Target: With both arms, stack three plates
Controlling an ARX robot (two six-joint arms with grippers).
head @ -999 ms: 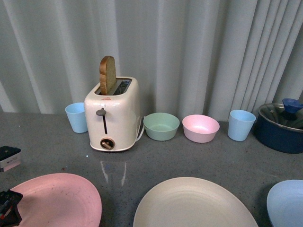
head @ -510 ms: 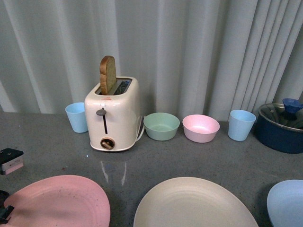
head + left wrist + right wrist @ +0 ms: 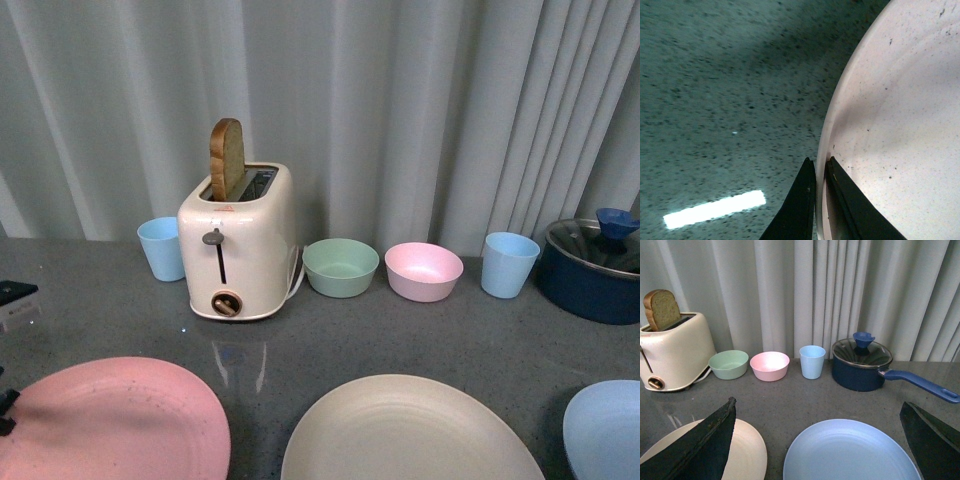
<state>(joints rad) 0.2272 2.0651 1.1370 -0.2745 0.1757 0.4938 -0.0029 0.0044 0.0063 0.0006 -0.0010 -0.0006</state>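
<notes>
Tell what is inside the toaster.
One browned bread slice sticks up from a slot of the toaster, lower part hidden inside. The other slot shows nothing above its rim.

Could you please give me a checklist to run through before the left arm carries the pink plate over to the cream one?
1. Left gripper shut on the pink plate at its rim: ok.
2. That plate lifted off the counter: cannot tell.
3. Cream plate has nothing lying on it: ok.
4. Toaster and green bowl stand behind the plates, out of the likely path: ok.
5. Right gripper open, with the light blue plate below it not gripped: ok.
</notes>
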